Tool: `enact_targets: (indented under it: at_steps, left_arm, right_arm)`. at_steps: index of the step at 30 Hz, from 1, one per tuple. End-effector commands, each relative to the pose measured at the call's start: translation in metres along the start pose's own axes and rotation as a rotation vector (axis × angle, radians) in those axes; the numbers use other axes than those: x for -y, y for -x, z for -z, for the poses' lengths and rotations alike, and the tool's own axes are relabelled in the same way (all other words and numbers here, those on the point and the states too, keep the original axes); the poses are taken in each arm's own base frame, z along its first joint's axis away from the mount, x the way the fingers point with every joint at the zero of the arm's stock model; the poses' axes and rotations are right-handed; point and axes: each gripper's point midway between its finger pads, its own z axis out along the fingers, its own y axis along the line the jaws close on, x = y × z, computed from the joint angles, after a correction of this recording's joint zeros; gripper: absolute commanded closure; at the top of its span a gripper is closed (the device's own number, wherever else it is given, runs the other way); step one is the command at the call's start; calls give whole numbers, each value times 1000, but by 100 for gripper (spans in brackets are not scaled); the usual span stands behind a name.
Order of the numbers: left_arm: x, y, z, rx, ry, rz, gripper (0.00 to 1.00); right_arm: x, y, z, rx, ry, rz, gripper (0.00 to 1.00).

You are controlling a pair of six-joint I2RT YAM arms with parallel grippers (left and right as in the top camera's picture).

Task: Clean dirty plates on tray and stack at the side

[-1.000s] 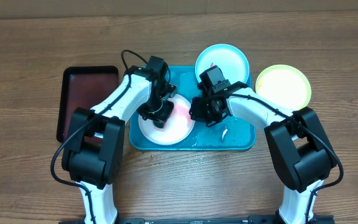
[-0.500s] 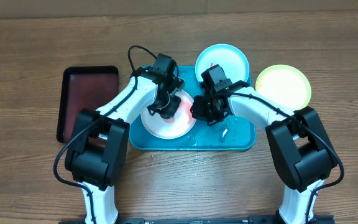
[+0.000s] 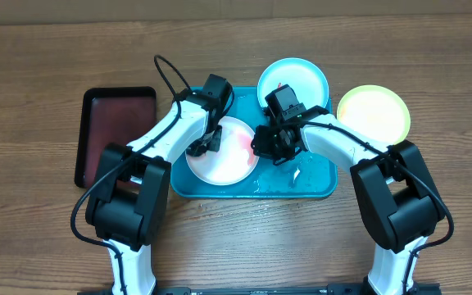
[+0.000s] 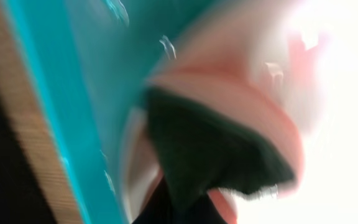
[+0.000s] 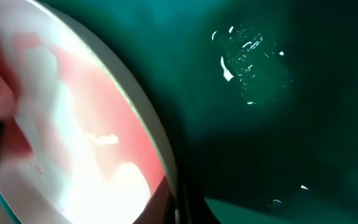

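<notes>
Left pincer (image 3: 202,145) closed on sponge (image 4: 210,155), pressing white plate (image 3: 224,165); right pincer (image 3: 263,149) clamped on white plate's rim.

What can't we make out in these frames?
- Left gripper tips: overhead, its own wrist covers them; left wrist view is blurred, so the dark green and pink thing cannot be named.
- Right gripper contact with the white plate: arm covers it overhead; right wrist view too dark and close.
- Cyan plate lower rim: overhead, behind the right arm.

Left hand (image 3: 197,147), right hand (image 3: 270,149) beside plate (image 3: 229,166); tray (image 3: 318,188) front seemingly open.
</notes>
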Motion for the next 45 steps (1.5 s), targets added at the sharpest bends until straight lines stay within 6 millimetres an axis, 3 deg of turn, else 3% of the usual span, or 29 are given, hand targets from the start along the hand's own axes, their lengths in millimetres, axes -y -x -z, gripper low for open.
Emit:
enact_targets:
  at_steps: [1, 6, 16, 18, 22, 24, 27, 32, 38, 45]
  left_arm:
    - [37, -26, -2, -124, -231, -104, 96]
    - [76, -35, 14, -135, -485, -250, 96]
    - [98, 23, 22, 121, -571, -262, 96]
    - [89, 37, 18, 162, -507, -211, 95]
    - [43, 57, 3, 215, -227, -27, 96]
    - [16, 56, -1, 214, -79, 62, 96]
    - [-7, 48, 2, 173, 15, 126, 96]
    - [-24, 44, 23, 97, 11, 160, 96]
    - [-22, 51, 57, 67, -81, 177, 96]
    - [-21, 57, 59, 91, -83, 178, 96]
  right_arm:
    - [20, 4, -3, 19, -73, -27, 96]
    - [19, 3, -3, 15, -67, -27, 96]
    - [20, 2, -3, 11, -70, -28, 96]
    - [20, 2, -3, 12, -69, -28, 96]
    - [20, 2, -3, 10, -70, -29, 96]
    - [20, 1, -3, 8, -72, -30, 96]
    - [20, 1, -3, 7, -73, -30, 96]
    - [20, 1, -3, 7, -72, -30, 96]
    - [15, -4, -1, -23, -49, -19, 96]
    - [5, -6, 37, -21, -74, 79, 96]
